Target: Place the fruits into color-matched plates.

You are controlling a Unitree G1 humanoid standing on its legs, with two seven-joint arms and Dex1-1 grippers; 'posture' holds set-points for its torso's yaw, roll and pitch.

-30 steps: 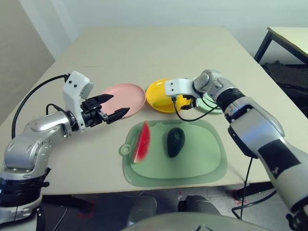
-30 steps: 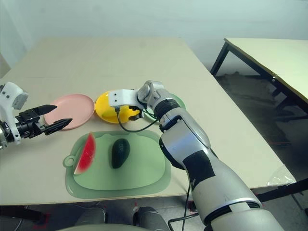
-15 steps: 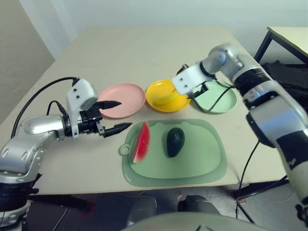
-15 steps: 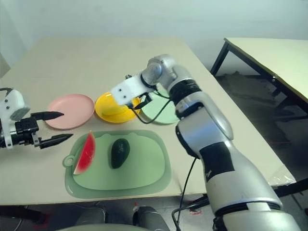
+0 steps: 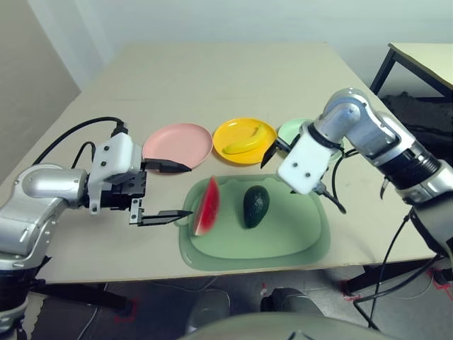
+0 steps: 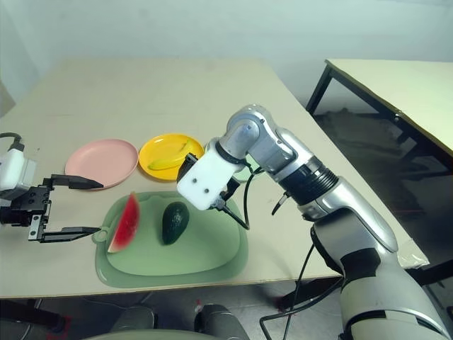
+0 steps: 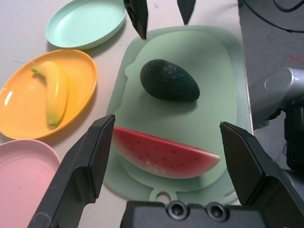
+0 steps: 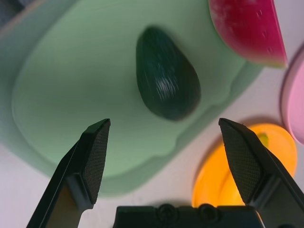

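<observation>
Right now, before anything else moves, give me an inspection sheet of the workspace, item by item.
Surface: beige table, with a pale green cutting mat near the front edge.
Job's things: banana lies in the yellow plate; watermelon wedge and avocado lie on the mat; pink plate and mint green plate hold nothing.
Clutter: nothing seen.
Pincers: left pincer open, beside the watermelon wedge; right pincer open, above the avocado, holding nothing.
Cables: black cables run along both arms, one at the left, one hanging over the mat.
Surroundings: second table to the right; pale wall behind.
</observation>
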